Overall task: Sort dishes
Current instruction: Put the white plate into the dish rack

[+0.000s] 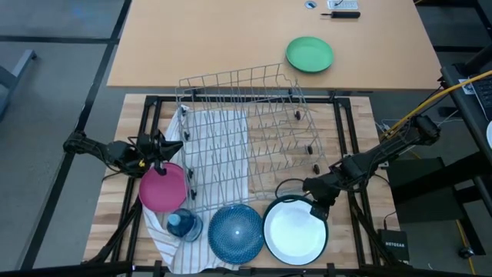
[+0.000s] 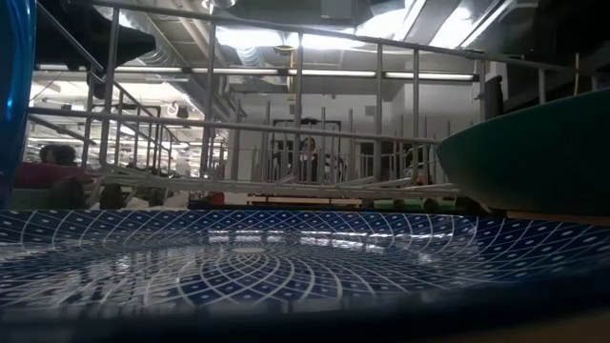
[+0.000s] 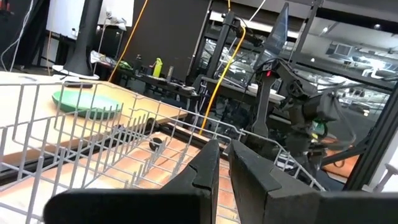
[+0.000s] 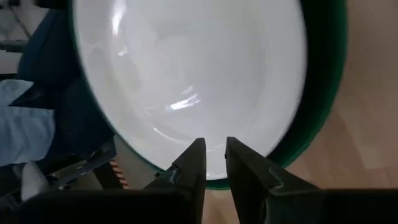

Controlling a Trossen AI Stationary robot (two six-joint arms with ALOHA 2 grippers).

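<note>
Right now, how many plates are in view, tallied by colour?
Magenta plate: 1
Blue plate: 1
White plate: 1
Green plate: 2
Total: 5

light: even overhead, desk bright | glare: ceiling lamps mirrored on blue plate, streaks on white plate | blur: white plate smeared (near lens), blue plate's front edge soft | shadows: faint
</note>
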